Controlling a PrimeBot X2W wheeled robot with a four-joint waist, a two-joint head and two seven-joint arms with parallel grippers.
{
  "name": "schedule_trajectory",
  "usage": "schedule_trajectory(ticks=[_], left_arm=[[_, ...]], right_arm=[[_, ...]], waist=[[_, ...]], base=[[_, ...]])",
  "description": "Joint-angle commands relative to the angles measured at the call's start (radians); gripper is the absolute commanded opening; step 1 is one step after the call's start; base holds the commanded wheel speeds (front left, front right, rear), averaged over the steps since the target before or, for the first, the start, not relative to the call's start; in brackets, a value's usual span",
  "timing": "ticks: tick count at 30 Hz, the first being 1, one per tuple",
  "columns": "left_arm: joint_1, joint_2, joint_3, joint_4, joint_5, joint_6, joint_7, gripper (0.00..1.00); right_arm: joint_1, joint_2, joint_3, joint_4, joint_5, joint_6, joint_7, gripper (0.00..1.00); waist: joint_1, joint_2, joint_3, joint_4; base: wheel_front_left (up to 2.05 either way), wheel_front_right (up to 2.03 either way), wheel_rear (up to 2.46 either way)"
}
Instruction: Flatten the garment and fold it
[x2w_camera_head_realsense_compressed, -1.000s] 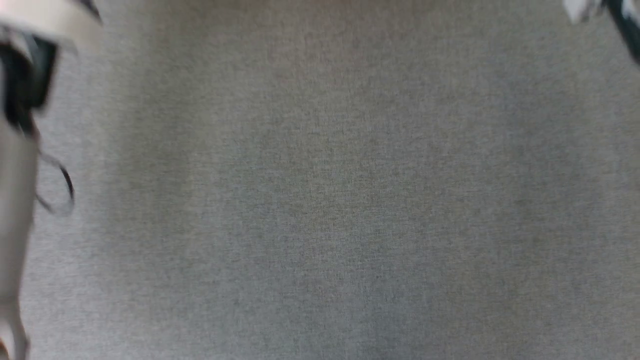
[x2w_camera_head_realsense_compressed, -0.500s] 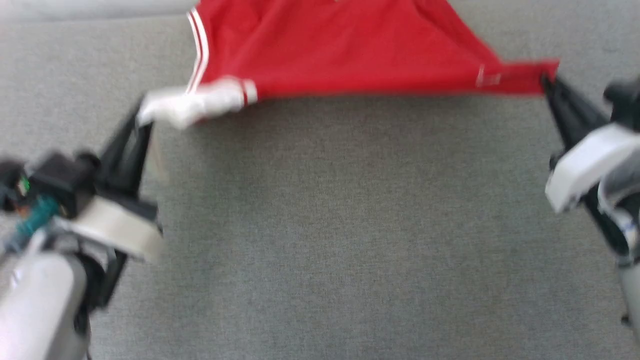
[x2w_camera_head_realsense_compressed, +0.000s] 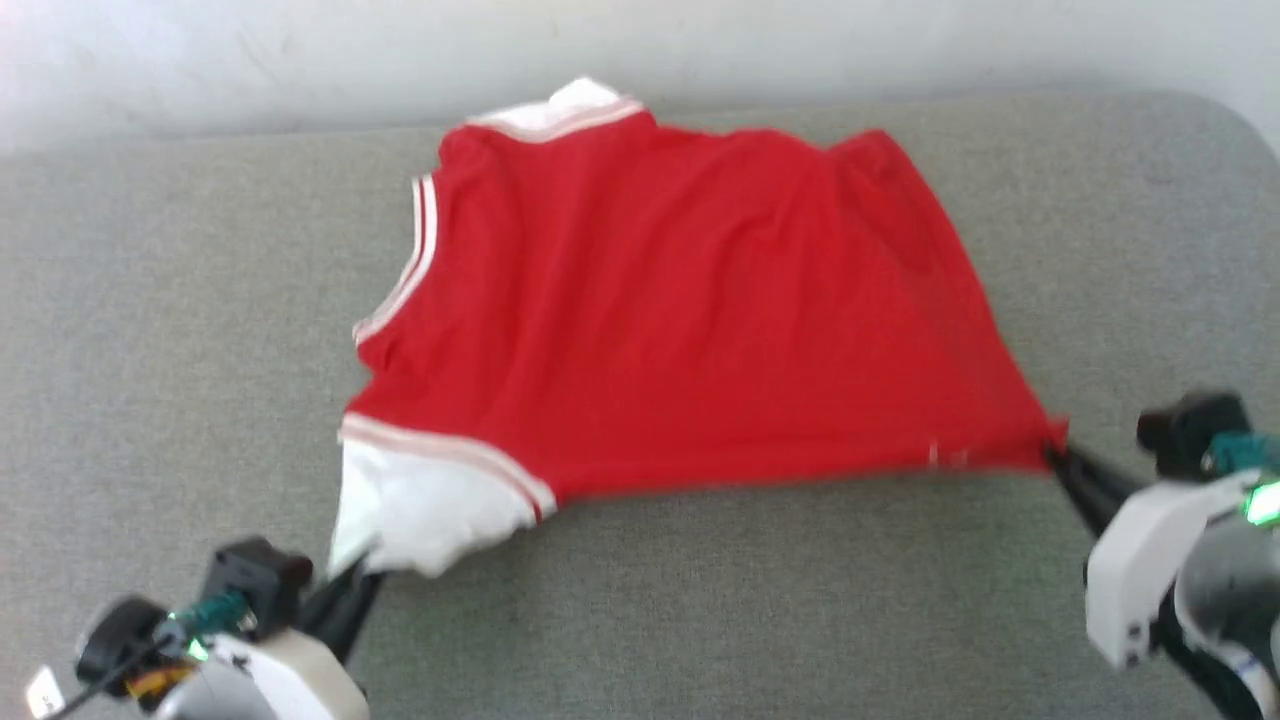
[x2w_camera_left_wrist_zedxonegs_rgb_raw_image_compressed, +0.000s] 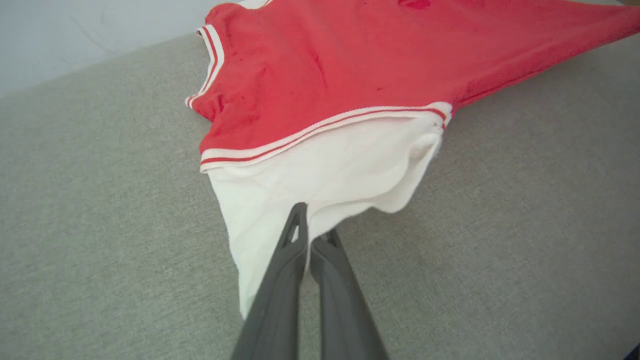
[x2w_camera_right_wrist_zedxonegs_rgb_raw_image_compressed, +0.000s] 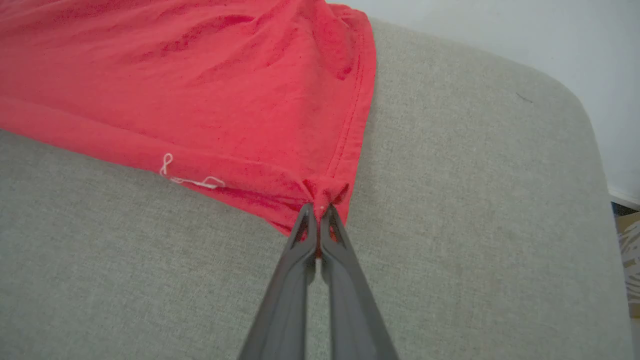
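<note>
The garment (x2w_camera_head_realsense_compressed: 680, 310) is a red T-shirt with white sleeves edged in red-and-white stripes, spread on a grey fabric surface with its plain red side up. My left gripper (x2w_camera_head_realsense_compressed: 358, 578) is shut on the near white sleeve (x2w_camera_left_wrist_zedxonegs_rgb_raw_image_compressed: 320, 180), pinching its edge (x2w_camera_left_wrist_zedxonegs_rgb_raw_image_compressed: 312, 225). At the right, my right gripper (x2w_camera_head_realsense_compressed: 1058, 458) is shut on the red hem corner (x2w_camera_right_wrist_zedxonegs_rgb_raw_image_compressed: 320, 197), with the cloth pulled taut between the two grips. The far sleeve (x2w_camera_head_realsense_compressed: 560, 110) lies at the top. A small white thread loop (x2w_camera_right_wrist_zedxonegs_rgb_raw_image_compressed: 190, 177) shows near the hem.
The grey upholstered surface (x2w_camera_head_realsense_compressed: 700, 600) runs wide in front of the shirt and ends in a rounded corner (x2w_camera_right_wrist_zedxonegs_rgb_raw_image_compressed: 565, 100) at the far right. A pale wall (x2w_camera_head_realsense_compressed: 300, 50) stands behind it.
The head view has shifted, so the whole shirt and both grippers now show. The shirt lies lower in view, held at the same sleeve and hem corner.
</note>
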Motion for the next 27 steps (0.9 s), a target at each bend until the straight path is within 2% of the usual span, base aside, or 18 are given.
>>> schedule_trajectory(ticks=[1,8,14,18,24,27], left_arm=[[0.037,0.014,-0.011,-0.012,-0.027,0.002,0.034,0.0],[0.16,0.026,-0.047,-0.048,-0.14,0.012,0.169,0.0],[0.238,0.031,-0.07,-0.073,-0.214,0.032,0.255,0.0],[0.282,0.038,-0.077,-0.102,-0.255,0.049,0.301,0.0],[0.343,0.059,-0.094,-0.161,-0.327,0.048,0.368,0.0],[0.347,0.071,-0.073,-0.191,-0.314,0.063,0.35,0.0]], right_arm=[[0.04,-0.022,0.009,-0.01,0.03,-0.001,0.032,0.0],[0.157,-0.111,0.065,-0.044,0.14,-0.001,0.159,0.0],[0.236,-0.14,0.049,-0.061,0.206,-0.001,0.241,0.0],[0.306,-0.141,0.024,-0.081,0.248,-0.001,0.32,0.0],[0.423,-0.115,-0.027,-0.122,0.317,-0.001,0.481,0.0],[0.449,-0.095,-0.059,-0.172,0.311,-0.001,0.504,0.0]], waist=[[0.0002,0.0,-0.03,0.0],[0.0002,0.0,-0.072,-0.002],[0.0002,0.0,-0.099,0.001],[0.0002,0.0,-0.117,0.006],[0.0002,0.0,-0.142,0.013],[0.0002,0.0,-0.142,0.018]], base=[[0.0,0.0,0.0],[0.0,0.0,0.0],[0.0,0.0,0.0],[0.0,0.0,0.0],[0.0,0.0,0.0],[0.0,0.0,0.0]])
